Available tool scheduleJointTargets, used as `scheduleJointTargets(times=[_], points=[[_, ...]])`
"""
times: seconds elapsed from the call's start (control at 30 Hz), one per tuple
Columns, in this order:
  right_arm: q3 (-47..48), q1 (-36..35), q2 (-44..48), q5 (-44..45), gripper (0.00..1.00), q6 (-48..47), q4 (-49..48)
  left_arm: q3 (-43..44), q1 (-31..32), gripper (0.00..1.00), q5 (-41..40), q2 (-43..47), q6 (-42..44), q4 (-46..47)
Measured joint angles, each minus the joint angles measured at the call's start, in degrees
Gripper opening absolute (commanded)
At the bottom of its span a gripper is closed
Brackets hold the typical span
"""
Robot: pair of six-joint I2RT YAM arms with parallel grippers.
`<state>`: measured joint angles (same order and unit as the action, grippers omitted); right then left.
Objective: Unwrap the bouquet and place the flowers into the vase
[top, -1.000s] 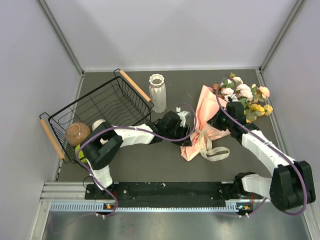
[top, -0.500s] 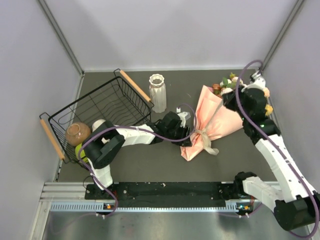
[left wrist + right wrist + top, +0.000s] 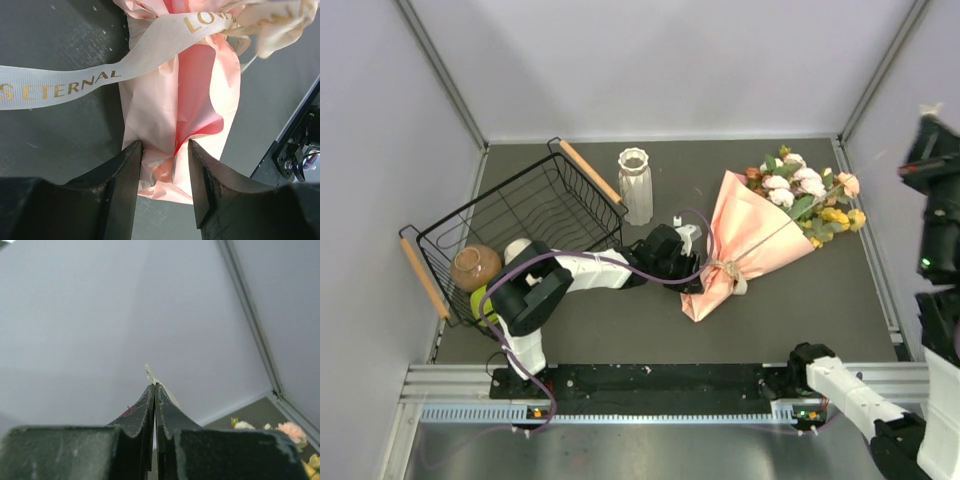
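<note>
- The bouquet [image 3: 750, 235] lies on the table [image 3: 620, 330], with the flowers [image 3: 810, 190] inside its paper cone [image 3: 150, 110], heads toward the far right.
- The left gripper [image 3: 165, 150] pinches the cone's narrow end.
- The right gripper [image 3: 154, 387], raised high, is clamped on the cream ribbon [image 3: 150, 45].
- The vase [image 3: 635, 185] stands upright beside the wire basket [image 3: 545, 210] — the brown pot [image 3: 475, 268] sits inside the basket.
</note>
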<state>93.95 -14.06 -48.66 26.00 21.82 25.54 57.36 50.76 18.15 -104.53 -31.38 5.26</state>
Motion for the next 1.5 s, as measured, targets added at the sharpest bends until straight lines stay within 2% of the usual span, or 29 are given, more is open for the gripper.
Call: scheduleJointTargets(times=[0.23, 0.53, 0.63, 0.77, 0.83, 0.97, 1.13, 1.23, 1.4, 1.43, 1.5], points=[[8.5, 0.0, 4.3, 6.7, 0.0, -5.8, 0.5, -0.2, 0.0, 0.48, 0.0, 0.0, 0.0, 0.3], [8.8, 0.0, 9.3, 16.0, 0.0, -12.7, 1.0, -0.2, 0.0, 0.48, 0.3, -0.4, 0.0, 0.7], [6.8, 0.0, 11.4, 19.1, 0.0, -14.0, 0.5, -0.2, 0.0, 0.51, 0.3, -0.4, 0.0, 0.7], [-2.7, -0.2, 16.0, 24.0, 0.0, -11.9, 2.0, -0.4, 0.0, 0.59, 0.5, 0.2, 0.1, 0.5], [-10.4, -0.2, 17.7, 24.0, 0.0, -6.9, 5.2, -1.0, 0.0, 0.63, 0.8, 1.6, 0.4, -0.2], [-26.2, -0.2, 16.5, 18.6, 0.0, 2.8, 13.6, -1.9, 0.0, 0.72, 1.9, 6.5, 1.2, -2.8], [-45.7, 0.5, 11.8, 9.7, 0.0, 14.1, 22.5, -2.1, 0.2, 0.77, 2.5, 14.5, 1.6, -4.8], [-49.4, 6.1, 12.0, 6.0, 0.0, 17.9, 26.5, -2.1, 0.2, 0.78, 3.1, 19.0, 1.6, -5.2], [-49.4, 24.2, 10.9, -2.0, 0.0, 19.8, 26.0, -0.8, 0.3, 0.73, 3.5, 20.4, 2.0, -7.1], [-49.5, 27.2, 10.2, -3.1, 0.03, 20.0, 25.9, 0.0, 0.3, 0.73, 3.5, 19.7, 2.1, -7.7], [-50.4, 32.6, 8.4, -5.4, 0.5, 21.1, 25.6, 3.1, 0.3, 0.73, 3.7, 17.0, 2.8, -9.2]])
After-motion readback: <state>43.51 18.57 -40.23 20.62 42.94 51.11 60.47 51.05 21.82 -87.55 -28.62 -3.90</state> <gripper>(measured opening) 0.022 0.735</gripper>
